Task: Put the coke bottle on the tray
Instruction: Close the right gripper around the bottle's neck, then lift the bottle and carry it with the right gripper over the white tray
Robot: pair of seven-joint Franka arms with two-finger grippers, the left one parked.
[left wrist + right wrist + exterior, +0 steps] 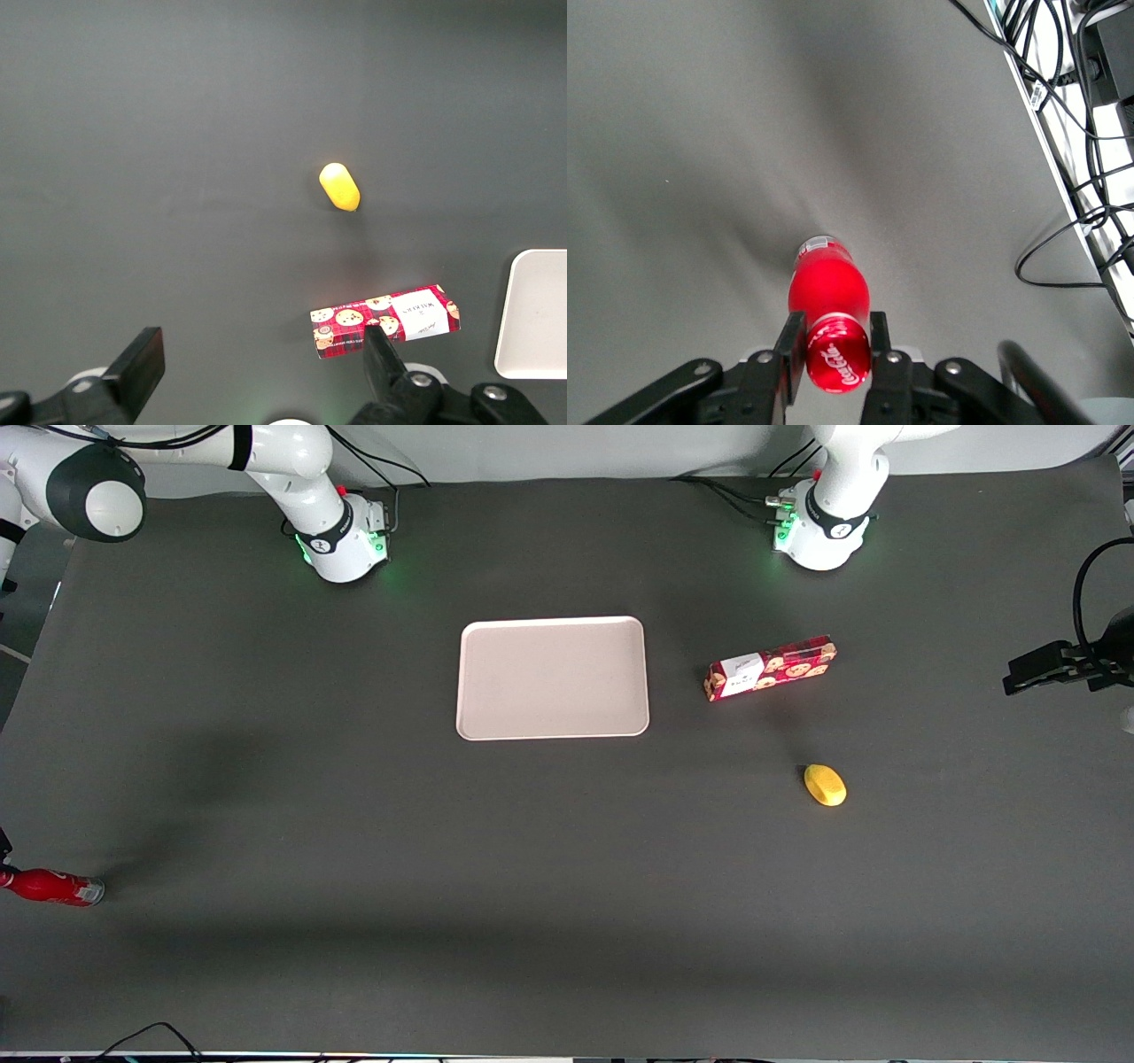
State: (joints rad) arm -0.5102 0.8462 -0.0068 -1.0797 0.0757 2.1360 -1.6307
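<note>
Just one coke bottle [829,310], cap end clamped in the gripper [831,354]; one tray [552,678], well apart.

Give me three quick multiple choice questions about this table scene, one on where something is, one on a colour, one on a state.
1. Where is the coke bottle?
A. on the tray
B. at the working arm's end of the table
C. beside the cookie box

2. What colour is the small oval object?
A. yellow
B. green
C. blue

3. What is the gripper doing?
A. hanging open above the tray
B. holding the cookie box
C. closed on the bottle's cap end

Answers: 1 B, it lies far from the tray. 2 A, plainly yellow. 3 C, both fingers flank the cap.
</note>
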